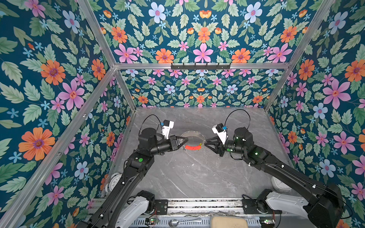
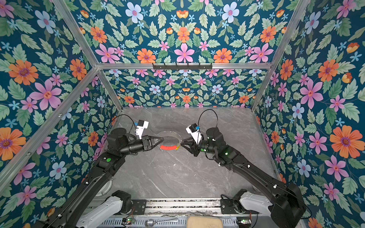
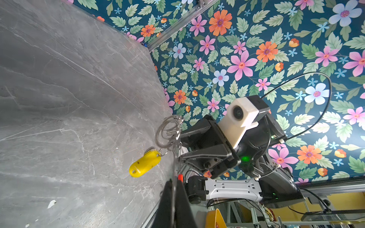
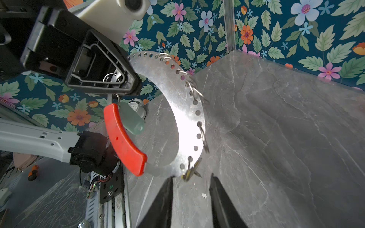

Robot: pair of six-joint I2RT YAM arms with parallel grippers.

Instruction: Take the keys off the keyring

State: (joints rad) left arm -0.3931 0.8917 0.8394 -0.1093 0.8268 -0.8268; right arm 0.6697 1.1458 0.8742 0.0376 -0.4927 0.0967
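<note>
Grey marble table (image 1: 197,173) beneath. Perforated steel keyring (image 4: 173,88) held above it, rim pinched by left gripper (image 4: 135,85), jaws pressed together. Right gripper (image 4: 191,176) spread, empty, nearer arm; yellow-tag key (image 4: 190,171) straight ahead, edge-on, dangling tableward. Broad face of yellow tag (image 3: 145,163) only from left wrist; mint-tag key (image 4: 131,118) beside red sleeve (image 4: 124,142) only from right.

Perforated silver keyring (image 4: 183,110) (red sleeve) held aloft; yellow-tagged key (image 3: 145,162) and mint-tagged key (image 4: 131,118) dangle from it.
</note>
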